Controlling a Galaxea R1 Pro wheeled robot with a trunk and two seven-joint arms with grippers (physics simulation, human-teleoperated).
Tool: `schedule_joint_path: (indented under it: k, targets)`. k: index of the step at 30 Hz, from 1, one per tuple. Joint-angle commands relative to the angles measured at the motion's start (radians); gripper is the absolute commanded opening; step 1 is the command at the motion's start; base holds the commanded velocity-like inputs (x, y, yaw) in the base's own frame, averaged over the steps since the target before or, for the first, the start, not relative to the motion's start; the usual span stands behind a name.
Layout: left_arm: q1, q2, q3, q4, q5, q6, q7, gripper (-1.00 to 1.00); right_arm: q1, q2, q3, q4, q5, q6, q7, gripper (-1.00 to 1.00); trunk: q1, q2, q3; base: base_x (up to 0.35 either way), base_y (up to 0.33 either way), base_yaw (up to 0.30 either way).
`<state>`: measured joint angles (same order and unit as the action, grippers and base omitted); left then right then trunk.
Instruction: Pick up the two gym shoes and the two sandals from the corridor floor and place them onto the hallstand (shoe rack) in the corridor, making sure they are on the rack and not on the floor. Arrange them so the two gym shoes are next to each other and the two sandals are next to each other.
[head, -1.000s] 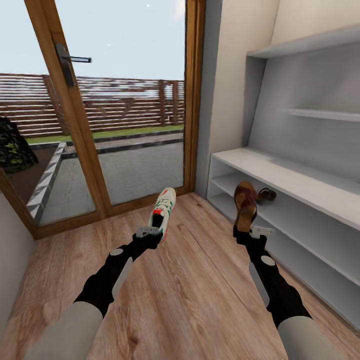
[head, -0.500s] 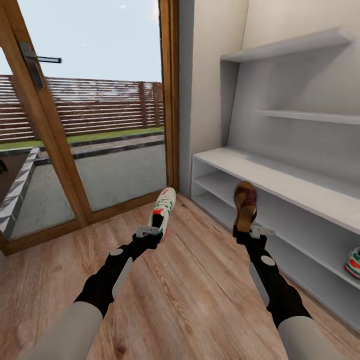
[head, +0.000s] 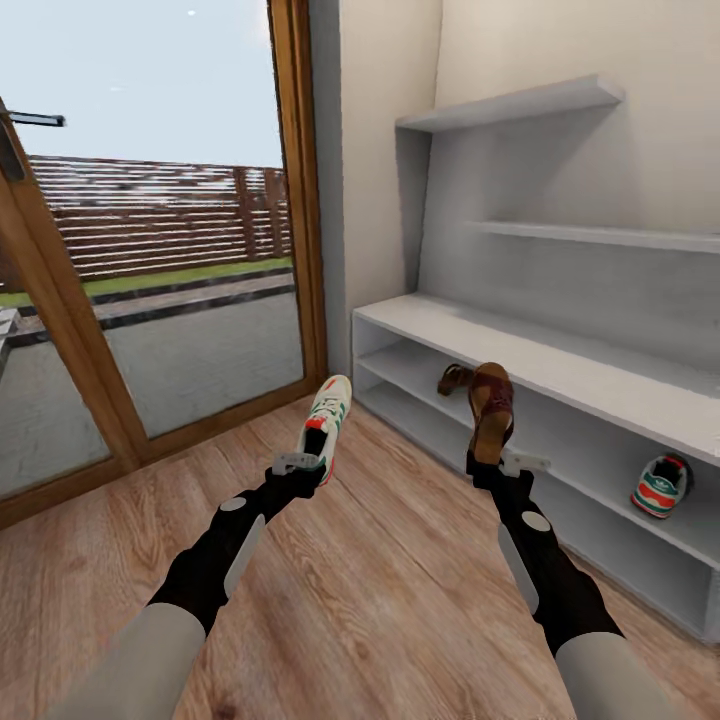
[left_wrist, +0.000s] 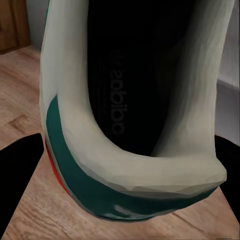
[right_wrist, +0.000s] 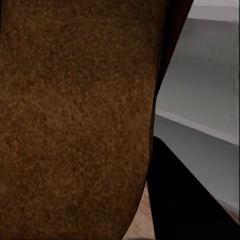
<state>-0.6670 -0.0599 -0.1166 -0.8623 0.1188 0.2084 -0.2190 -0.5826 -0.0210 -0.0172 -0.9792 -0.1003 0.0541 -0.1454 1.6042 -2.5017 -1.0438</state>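
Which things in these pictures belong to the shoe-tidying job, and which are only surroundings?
Belong to the job:
- gym shoe held in left gripper
- sandal held in right gripper
- second sandal and second gym shoe on the hallstand
- corridor floor

Surroundings:
- glass door
- fence outside

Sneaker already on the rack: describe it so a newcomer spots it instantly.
Find the pale grey hallstand along the right wall. On its open shelf just under the bench top, toward the near end, sits a white gym shoe with green stripes and a red heel patch. The other shoe there, a brown sandal, lies further along.
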Motion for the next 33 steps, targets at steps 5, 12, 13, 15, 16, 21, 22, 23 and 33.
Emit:
schedule_joint_path:
  k: [5,12,13,15,16,21,22,23,33]
  targets:
    - [0.000,0.000,0.000,-0.001,0.010,0.008,0.000,-1.00,0.000,0.000,0.002,-0.002,-0.013,0.004,-0.005,-1.00,0.000,0.000,0.002,-0.007,0.013,-0.241]
    - [0.000,0.000,0.000,-0.001,0.010,0.008,0.000,-1.00,0.000,0.000,0.002,-0.001,-0.014,0.004,-0.005,-1.00,0.000,0.000,0.006,0.000,0.001,-0.241]
    - [0.000,0.000,0.000,-0.001,0.010,0.008,0.000,-1.00,0.000,0.000,0.002,-0.001,-0.014,0.004,-0.005,-1.00,0.000,0.000,0.007,0.000,0.000,-0.241]
    - [0.000,0.000,0.000,0.000,0.010,0.008,0.000,-1.00,0.000,0.000,0.002,-0.001,-0.015,0.004,-0.005,-1.00,0.000,0.000,0.008,0.000,0.000,-0.241]
    - [0.000,0.000,0.000,0.000,0.010,0.008,0.000,-1.00,0.000,0.000,0.002,-0.001,-0.015,0.004,-0.004,-1.00,0.000,0.000,0.009,0.000,0.000,-0.242]
    - [0.000,0.000,0.000,0.000,0.010,0.008,0.000,-1.00,0.000,0.000,0.002,-0.001,-0.015,0.004,-0.005,-1.00,0.000,0.000,0.011,0.000,0.000,-0.242]
    - [0.000,0.000,0.000,0.000,0.010,0.008,0.000,-1.00,0.000,0.000,0.002,-0.001,-0.015,0.004,-0.004,-1.00,0.000,0.000,0.012,0.000,0.000,-0.243]
    - [0.000,0.000,0.000,0.000,0.010,0.008,0.000,-1.00,0.000,0.000,0.002,-0.001,-0.015,0.004,-0.004,-1.00,0.000,0.000,0.013,-0.019,0.018,-0.243]
    - [0.000,0.000,0.000,0.000,0.010,0.008,0.000,-1.00,0.000,0.000,0.002,-0.001,-0.015,0.004,-0.005,-1.00,0.000,0.000,0.018,-0.066,0.081,-0.243]
